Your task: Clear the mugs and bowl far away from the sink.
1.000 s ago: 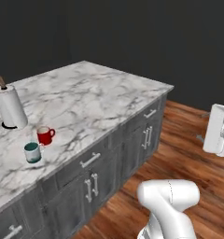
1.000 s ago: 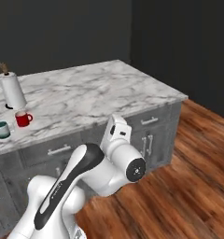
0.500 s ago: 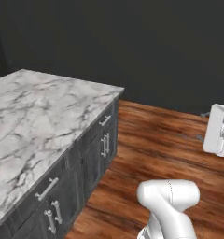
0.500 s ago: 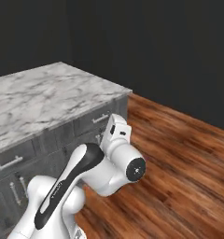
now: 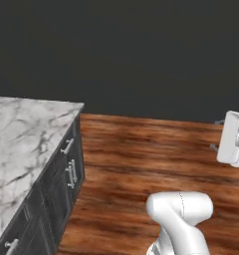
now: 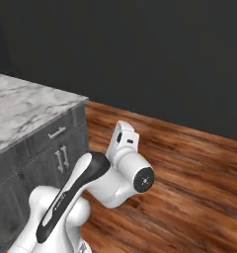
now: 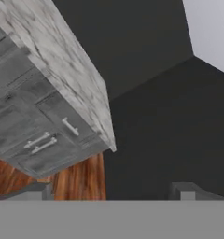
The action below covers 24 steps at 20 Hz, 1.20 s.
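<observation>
Lighting even and moderate, source not identifiable. Far wall (image 5: 141,50) dark, nearly featureless. Marble countertop (image 5: 17,134) bright, no glare. Shadows faint. Rendering soft; hand view slightly blurred and tilted.

The marble worktop (image 5: 19,144) sits at the left, its corner end in view, on dark grey cabinets (image 5: 66,172) with metal handles. Wooden floor (image 5: 141,159) spreads to the right, reaching a dark far wall.
</observation>
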### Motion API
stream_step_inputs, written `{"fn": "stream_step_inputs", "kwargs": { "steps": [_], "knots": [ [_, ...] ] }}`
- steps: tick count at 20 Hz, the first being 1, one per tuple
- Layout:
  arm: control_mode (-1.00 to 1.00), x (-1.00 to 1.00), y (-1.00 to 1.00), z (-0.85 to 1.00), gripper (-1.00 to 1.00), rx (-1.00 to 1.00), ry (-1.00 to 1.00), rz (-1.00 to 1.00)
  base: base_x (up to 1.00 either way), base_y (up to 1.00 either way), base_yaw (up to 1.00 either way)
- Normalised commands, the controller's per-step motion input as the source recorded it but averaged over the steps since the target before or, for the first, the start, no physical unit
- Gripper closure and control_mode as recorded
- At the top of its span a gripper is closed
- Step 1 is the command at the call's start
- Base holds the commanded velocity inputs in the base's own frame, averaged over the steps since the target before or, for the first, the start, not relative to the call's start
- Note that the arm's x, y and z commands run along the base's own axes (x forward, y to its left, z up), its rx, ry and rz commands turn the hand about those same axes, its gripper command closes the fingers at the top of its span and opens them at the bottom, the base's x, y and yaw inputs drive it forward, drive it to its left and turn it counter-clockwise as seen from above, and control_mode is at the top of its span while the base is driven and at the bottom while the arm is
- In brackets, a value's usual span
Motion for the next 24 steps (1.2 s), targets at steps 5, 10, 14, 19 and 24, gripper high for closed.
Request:
{"fn": "stream_step_inputs", "kwargs": {
  "steps": [5,10,14,19,24],
  "knots": [
    [1.00,0.00,0.00,0.00,-1.00,0.00,0.00,0.00,0.55,-0.38,-0.43],
    [1.00,0.00,0.00,0.00,-1.00,0.00,0.00,0.00,0.65,-0.36,-0.41],
    [1.00,0.00,0.00,0.00,-1.00,0.00,0.00,0.00,0.65,-0.34,-0.40],
    [1.00,0.00,0.00,0.00,-1.00,0.00,0.00,0.00,0.63,-0.31,-0.35],
    [1.00,0.00,0.00,0.00,-1.00,0.00,0.00,0.00,0.27,-0.31,-0.29]
  ]
}}
